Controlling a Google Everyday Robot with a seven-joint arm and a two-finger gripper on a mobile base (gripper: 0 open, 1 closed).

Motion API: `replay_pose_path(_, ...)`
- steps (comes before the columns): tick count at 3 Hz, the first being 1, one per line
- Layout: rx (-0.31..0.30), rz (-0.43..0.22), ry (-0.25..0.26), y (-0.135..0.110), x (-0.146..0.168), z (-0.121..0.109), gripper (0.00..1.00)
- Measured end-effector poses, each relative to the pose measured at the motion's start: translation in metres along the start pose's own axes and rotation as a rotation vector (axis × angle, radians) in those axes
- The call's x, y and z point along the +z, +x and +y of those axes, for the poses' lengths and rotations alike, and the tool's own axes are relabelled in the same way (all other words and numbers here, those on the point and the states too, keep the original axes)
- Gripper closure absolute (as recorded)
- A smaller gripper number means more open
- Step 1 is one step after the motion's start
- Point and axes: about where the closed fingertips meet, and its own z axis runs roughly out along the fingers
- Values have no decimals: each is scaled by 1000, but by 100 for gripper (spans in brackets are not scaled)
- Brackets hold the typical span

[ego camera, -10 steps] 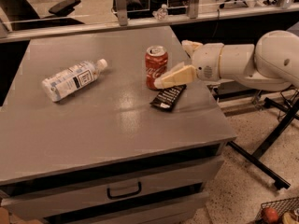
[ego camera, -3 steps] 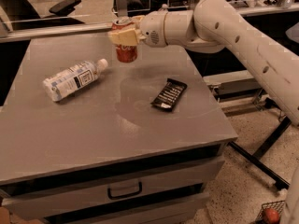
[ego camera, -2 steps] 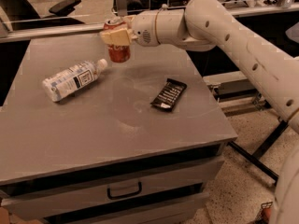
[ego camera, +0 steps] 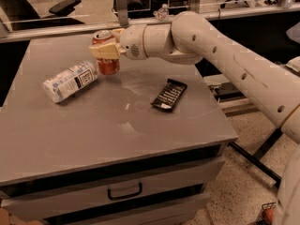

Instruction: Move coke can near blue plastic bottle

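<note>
Gripper (ego camera: 104, 50): one; cream-coloured, two flat fingers clamped across the middle of the coke can; it sits over the far part of the table top.
Coke can (ego camera: 109, 67): one; red aluminium cylinder with white script and a silver top. It stands upright between the fingers, with its top above them and its lower body below. Its base is clear of the table.
Blue plastic bottle (ego camera: 70, 81): one; clear plastic with a white and pale-blue label bearing a dark panel. It lies on its side, below and to the view's left of the gripper. Its nearer end is just beside the can's lower body; whether the two touch cannot be told.
Snack packet (ego camera: 169, 94): one; flat, black, glossy rectangle with pale print at its near end. It lies flat, to the view's right of the gripper and nearer the front, well apart from the can.
Table (ego camera: 93, 139): one; matt grey top, scuffed, with pale marks near the centre and straight edges.
Drawers: two grey fronts under the top; the upper drawer has one dark bar handle (ego camera: 124, 191).
Arm (ego camera: 225, 55): one; smooth cream shell in rounded segments, with small dark dots along the casing. It enters at the view's right edge and rises leftward past the table's far right corner. The wrist is roughly level and the gripper points to the view's left.
</note>
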Motion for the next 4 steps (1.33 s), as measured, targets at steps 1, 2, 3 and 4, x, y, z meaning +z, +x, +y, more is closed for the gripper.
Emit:
replay_pose_path(1,5,-2,-14,7,5,7,100)
replay_pose_path(2,10,-4,-31,12,8,13,86)
replay_pose_path(3,8,-6,-45,16,10,17,63)
replay_pose_path(4,1,-4,-55,22,10,21,32)
